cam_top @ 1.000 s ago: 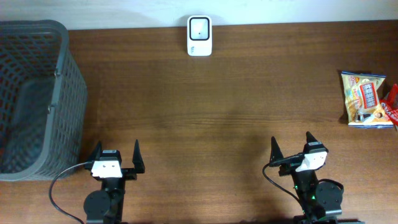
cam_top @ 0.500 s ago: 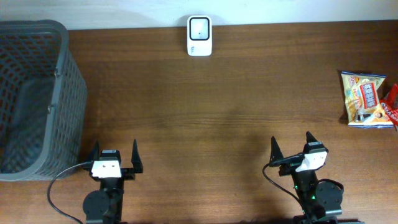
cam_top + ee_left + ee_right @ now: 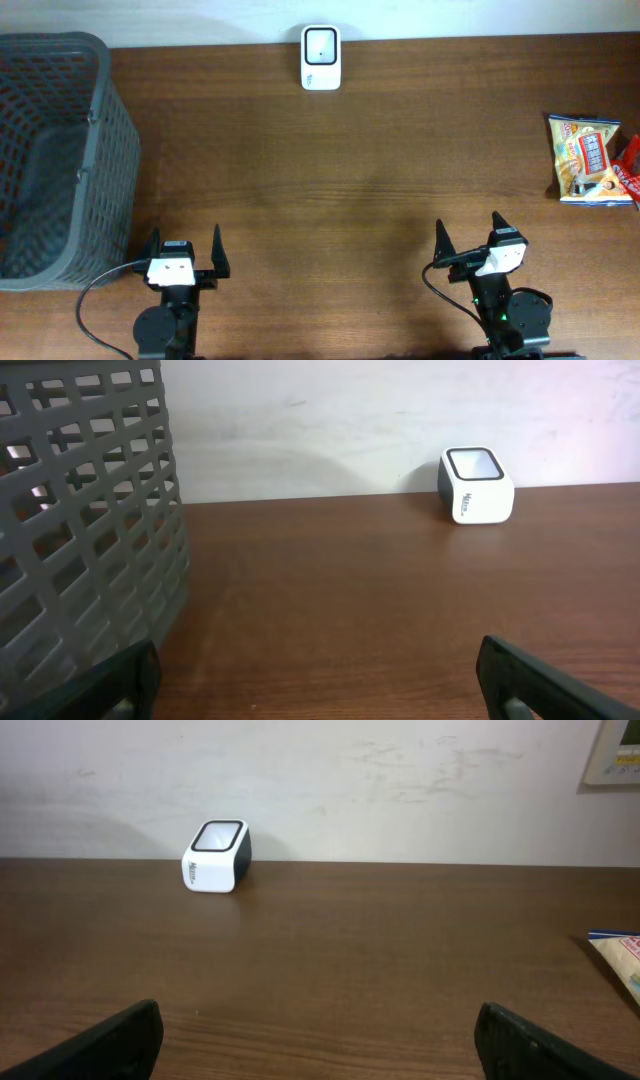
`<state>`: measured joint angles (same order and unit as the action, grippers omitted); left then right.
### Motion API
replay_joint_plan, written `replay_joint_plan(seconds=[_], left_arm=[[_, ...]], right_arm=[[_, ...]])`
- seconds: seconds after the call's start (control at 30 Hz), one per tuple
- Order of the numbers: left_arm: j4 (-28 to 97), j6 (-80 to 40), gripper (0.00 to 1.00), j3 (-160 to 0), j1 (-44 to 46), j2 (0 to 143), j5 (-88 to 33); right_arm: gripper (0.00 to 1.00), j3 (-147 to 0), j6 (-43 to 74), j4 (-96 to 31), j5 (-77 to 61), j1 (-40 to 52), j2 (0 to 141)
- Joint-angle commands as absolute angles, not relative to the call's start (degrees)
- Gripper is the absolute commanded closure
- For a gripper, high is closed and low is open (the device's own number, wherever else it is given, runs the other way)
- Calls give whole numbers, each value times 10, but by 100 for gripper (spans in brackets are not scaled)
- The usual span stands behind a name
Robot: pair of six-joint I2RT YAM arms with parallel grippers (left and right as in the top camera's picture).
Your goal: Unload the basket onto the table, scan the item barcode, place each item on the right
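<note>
While both grippers, left gripper (image 3: 186,250) and right gripper (image 3: 468,240), stood spread and empty, you had the snack packet (image 3: 588,158) lying far right of the right jaws, the scanner (image 3: 321,57) ahead awaiting presentation.

Black arms, white wrist blocks, black cables

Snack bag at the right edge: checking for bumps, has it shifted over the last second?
No. The snack bag keeps its position relative to the white scanner.
</note>
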<state>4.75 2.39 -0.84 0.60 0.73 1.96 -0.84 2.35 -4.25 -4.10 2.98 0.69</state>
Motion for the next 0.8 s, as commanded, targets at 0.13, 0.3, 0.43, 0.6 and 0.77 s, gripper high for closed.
replay_joint_plan(seconds=[0.13,0.3,0.43,0.6,0.77], left_arm=[[48,24,1,-5,3,3,19],[48,24,1,-5,3,3,19],[48,24,1,-5,3,3,19],[48,24,1,-5,3,3,19],[48,24,1,-5,3,3,19]], right_arm=[[2,-3,19,-42,-42,26,3],[2,-3,19,-42,-42,26,3],[2,-3,19,-42,-42,26,3],[2,-3,19,-42,-42,26,3],[1,-3,19,-43,-29,26,2]])
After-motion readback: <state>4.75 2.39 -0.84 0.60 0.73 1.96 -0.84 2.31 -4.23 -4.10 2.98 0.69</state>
